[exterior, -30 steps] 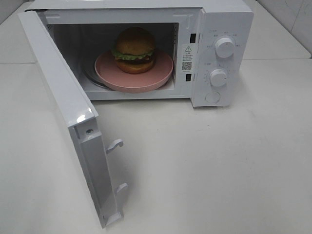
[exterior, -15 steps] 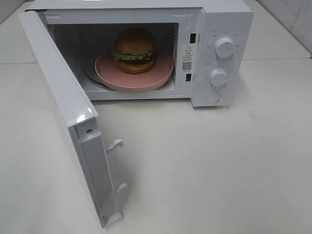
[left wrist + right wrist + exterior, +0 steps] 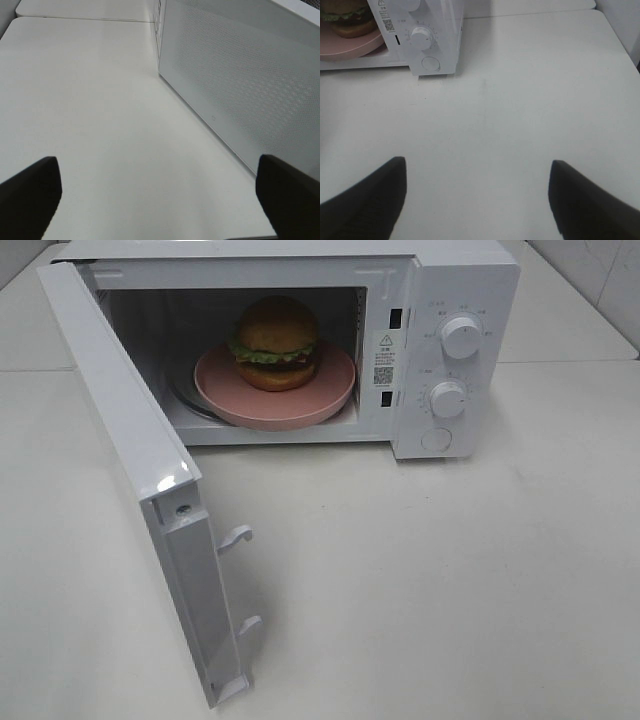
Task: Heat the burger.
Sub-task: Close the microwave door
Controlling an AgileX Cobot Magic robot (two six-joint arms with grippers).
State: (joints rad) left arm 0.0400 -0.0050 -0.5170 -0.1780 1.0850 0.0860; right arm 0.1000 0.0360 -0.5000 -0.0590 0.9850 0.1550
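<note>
The burger (image 3: 276, 343), with orange-brown bun halves, green lettuce and a dark patty, sits on a pink plate (image 3: 330, 392) inside the white microwave (image 3: 470, 280). The microwave door (image 3: 130, 455) stands wide open toward the front left. The burger (image 3: 345, 20) and plate (image 3: 350, 47) also show in the right wrist view. My left gripper (image 3: 157, 200) is open and empty, beside the outer face of the door (image 3: 240, 85). My right gripper (image 3: 477, 200) is open and empty over the table, in front of the microwave's control panel (image 3: 422, 37). Neither gripper shows in the exterior high view.
Two white knobs (image 3: 461, 336) (image 3: 448, 399) and a round button (image 3: 437, 439) sit on the microwave's right panel. Two latch hooks (image 3: 236, 537) stick out of the door's free edge. The white table (image 3: 450, 580) stretches in front and to the right.
</note>
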